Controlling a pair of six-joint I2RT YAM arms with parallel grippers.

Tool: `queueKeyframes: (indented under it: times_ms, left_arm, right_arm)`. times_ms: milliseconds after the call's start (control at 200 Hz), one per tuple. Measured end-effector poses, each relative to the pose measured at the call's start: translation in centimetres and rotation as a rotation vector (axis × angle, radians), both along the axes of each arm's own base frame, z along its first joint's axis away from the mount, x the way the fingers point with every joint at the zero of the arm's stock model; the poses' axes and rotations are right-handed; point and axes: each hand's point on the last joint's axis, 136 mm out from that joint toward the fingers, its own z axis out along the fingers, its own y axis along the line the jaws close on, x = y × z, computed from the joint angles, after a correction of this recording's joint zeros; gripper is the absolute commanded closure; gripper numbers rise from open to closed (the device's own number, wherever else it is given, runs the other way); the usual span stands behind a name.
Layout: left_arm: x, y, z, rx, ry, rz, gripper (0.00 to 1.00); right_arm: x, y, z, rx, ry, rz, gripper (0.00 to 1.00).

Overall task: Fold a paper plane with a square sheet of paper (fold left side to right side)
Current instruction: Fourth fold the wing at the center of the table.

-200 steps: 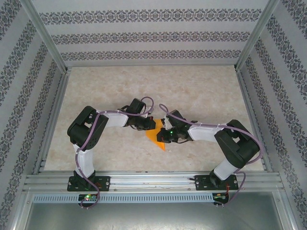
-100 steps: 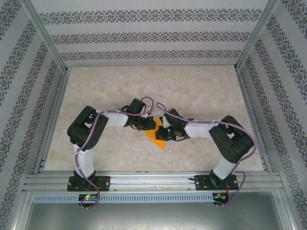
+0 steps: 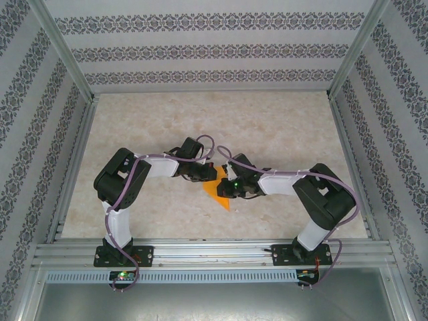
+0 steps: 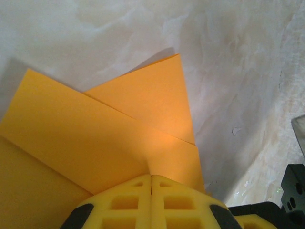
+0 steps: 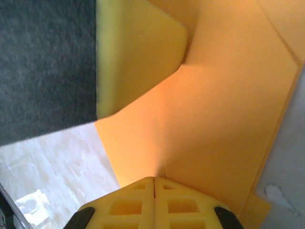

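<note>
Legible text, labels, brands, numbers: none. On square sheet of paper (image 4: 95,133): plain orange, visible faces unprinted. On wall bands (image 3: 214,53): repeating ornamental pattern, no lettering. On table (image 3: 267,127): marbled surface, unmarked.

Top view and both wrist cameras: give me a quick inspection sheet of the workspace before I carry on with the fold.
Surface: pale marbled table.
Job's things: orange paper, partly folded into overlapping angular flaps, lying between the two end effectors.
Clutter: nothing seen.
End effectors: left end effector and right end effector both have their fingers closed, each pressing down on the paper.
Cables: purple cables run along both arms, away from the paper.
Surroundings: patterned walls and a metal frame around the table.
</note>
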Motion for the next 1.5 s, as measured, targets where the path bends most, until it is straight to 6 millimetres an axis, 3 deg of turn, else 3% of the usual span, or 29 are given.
queueKeyframes:
  times_ms: [1164, 1499]
  left_arm:
    - [0.0, 0.0, 0.0, 0.002, 0.003, 0.000, 1.00]
    - [0.1, 0.0, 0.1, 0.004, 0.001, 0.003, 0.96]
  right_arm:
    - [-4.6, -1.5, -0.2, 0.005, 0.022, -0.022, 1.00]
    - [-7.1, -3.4, -0.1, -0.020, 0.071, -0.036, 0.98]
